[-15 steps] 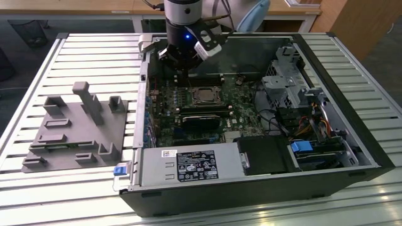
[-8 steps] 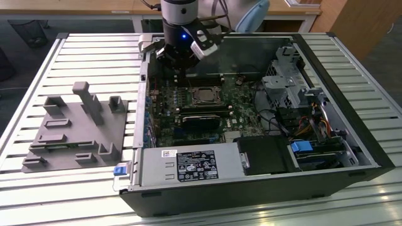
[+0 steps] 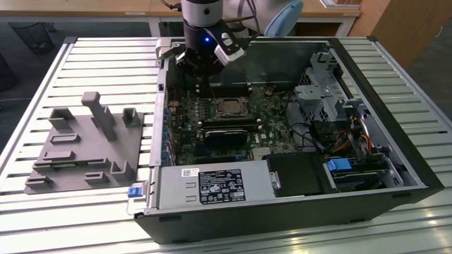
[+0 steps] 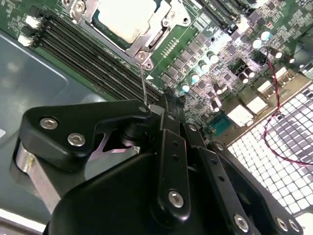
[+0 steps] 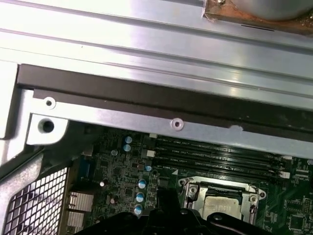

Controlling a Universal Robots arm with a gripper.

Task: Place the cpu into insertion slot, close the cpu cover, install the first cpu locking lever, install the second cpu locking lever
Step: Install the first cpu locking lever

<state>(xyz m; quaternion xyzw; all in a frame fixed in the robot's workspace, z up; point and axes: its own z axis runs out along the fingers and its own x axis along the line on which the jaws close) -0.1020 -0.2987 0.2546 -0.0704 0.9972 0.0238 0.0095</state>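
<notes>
One cpu (image 4: 128, 19) lies in the one insertion slot (image 3: 229, 107) on the green board, one cpu cover (image 4: 146, 45) framing it. The gripper (image 4: 168, 105) hangs above the board beside the socket, fingers drawn together, holding nothing; a thin wire lever (image 4: 143, 85) rises just beside them.

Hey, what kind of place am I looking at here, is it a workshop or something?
Probably a robotics lab or test bench: an opened computer case lies on a slatted metal table, a grey fixture block sits beside it, and a robot arm's tool hangs over the motherboard.

PC case (image 3: 395, 159) on slatted table (image 3: 106, 69); cpu (image 3: 227, 107) in insertion slot mid-board, memory slots (image 3: 227, 125) beside; fixture block (image 3: 84, 143) at exterior view's left.
</notes>
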